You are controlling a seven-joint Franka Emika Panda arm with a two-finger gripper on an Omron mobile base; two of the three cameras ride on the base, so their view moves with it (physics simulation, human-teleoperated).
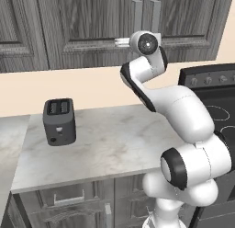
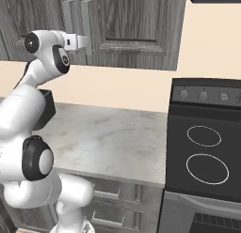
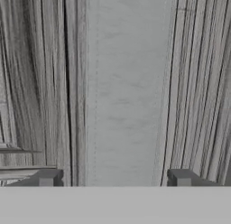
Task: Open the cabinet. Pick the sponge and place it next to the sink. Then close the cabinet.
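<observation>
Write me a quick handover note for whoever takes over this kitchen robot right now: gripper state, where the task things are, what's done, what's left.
Gripper: open, raised to the cabinet, fingertips either side of a silver bar handle; not closed on it.
Cabinet: both doors shut, handles meeting at the middle.
Sponge: not on view, presumably behind the doors.
Counter: black toaster at the left, stove to the right.
Done: the reach to the handle.
Left: grip the handle and pull the door open, pick the sponge, place it next to the sink, close the cabinet.
</observation>
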